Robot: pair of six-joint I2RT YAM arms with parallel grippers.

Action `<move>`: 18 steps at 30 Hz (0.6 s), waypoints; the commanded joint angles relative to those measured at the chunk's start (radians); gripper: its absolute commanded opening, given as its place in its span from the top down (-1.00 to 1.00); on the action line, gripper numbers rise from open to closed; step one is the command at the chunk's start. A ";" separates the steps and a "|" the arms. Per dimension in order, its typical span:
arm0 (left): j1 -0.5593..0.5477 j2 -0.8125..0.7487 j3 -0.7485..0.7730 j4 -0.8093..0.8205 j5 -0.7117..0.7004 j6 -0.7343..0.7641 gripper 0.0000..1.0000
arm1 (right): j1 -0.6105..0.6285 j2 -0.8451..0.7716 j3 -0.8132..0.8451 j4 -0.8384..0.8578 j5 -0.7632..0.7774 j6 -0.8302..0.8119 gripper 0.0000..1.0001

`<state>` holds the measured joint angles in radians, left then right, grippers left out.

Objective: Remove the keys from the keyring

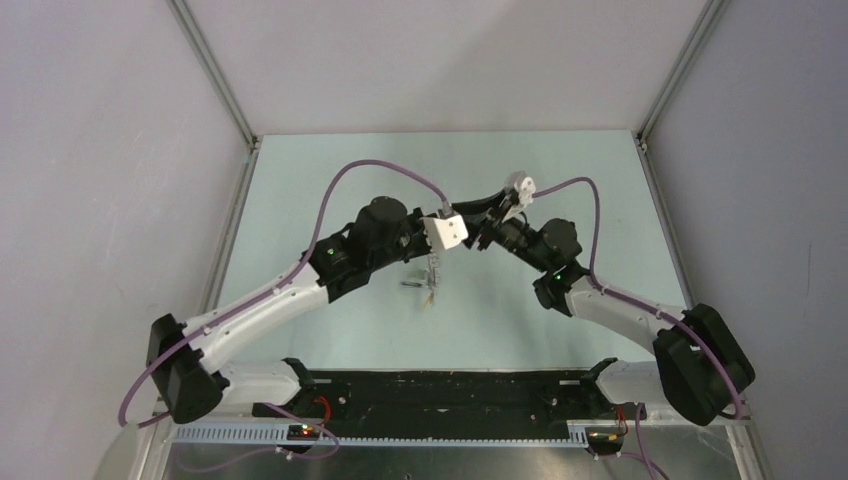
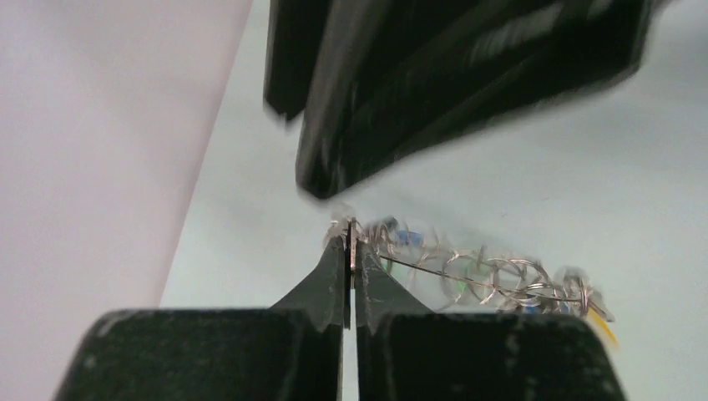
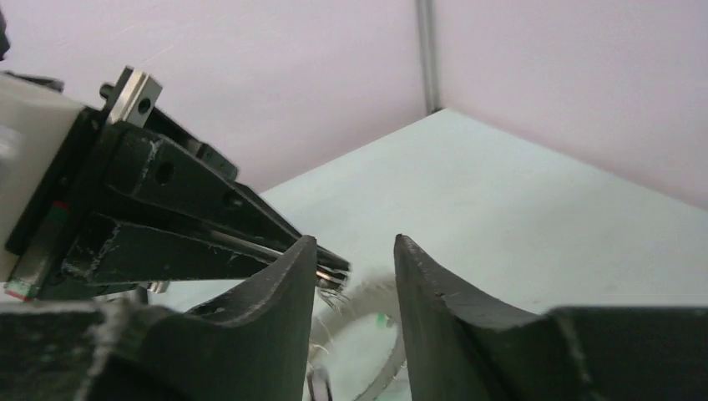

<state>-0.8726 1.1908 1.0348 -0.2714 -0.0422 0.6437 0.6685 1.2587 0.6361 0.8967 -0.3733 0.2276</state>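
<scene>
Nearest the lens in the left wrist view, the left gripper (image 2: 351, 251) is clenched tight. Its two dark fingers (image 2: 321, 284) meet on a thin metal wire with no gap between them. That wire is taken to be the keyring (image 2: 434, 269), which runs from the pinch point toward the right of that view. Keys (image 2: 509, 288) are strung along it in a loose, blurred bunch, with blue, green and yellow heads among the silver. The bunch hangs from that grip over the middle of the table (image 2: 584, 167). Whether its lowest key touches the surface cannot be told.

Right gripper (image 3: 355, 251): jaws apart, nothing seen clamped between them. It sits just beside the left gripper's tips, entering from the opposite side and slightly above the pinch point. Blur hides whether either of its fingers touches the metal.

Governing relation: the ring's long axis leads from the left gripper's pinch away and downward. The keys therefore lie below and beyond the right gripper's parted jaws, not between them. On this reading the right arm is the free one and the nearer to act. It would need to drop along the wire to reach a single key while the left steadies the ring.
</scene>
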 commanded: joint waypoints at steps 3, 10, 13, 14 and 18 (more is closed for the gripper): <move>0.049 0.041 0.088 0.059 -0.010 0.006 1.00 | -0.156 0.021 0.010 0.167 -0.163 0.123 0.02; 0.043 -0.060 0.013 0.083 0.028 -0.005 1.00 | -0.180 -0.097 0.025 -0.177 -0.326 -0.122 0.00; 0.038 -0.082 0.002 0.086 0.034 -0.007 1.00 | -0.149 -0.136 0.038 -0.360 -0.344 -0.317 0.01; 0.035 -0.084 -0.002 0.086 0.034 -0.006 1.00 | -0.139 -0.142 0.050 -0.388 -0.347 -0.360 0.02; 0.004 -0.101 -0.014 0.085 0.049 0.024 1.00 | -0.075 -0.162 0.089 -0.532 -0.309 -0.592 0.07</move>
<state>-0.8394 1.1320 1.0275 -0.2638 -0.0242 0.6376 0.5442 1.1217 0.6506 0.5537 -0.6762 -0.0807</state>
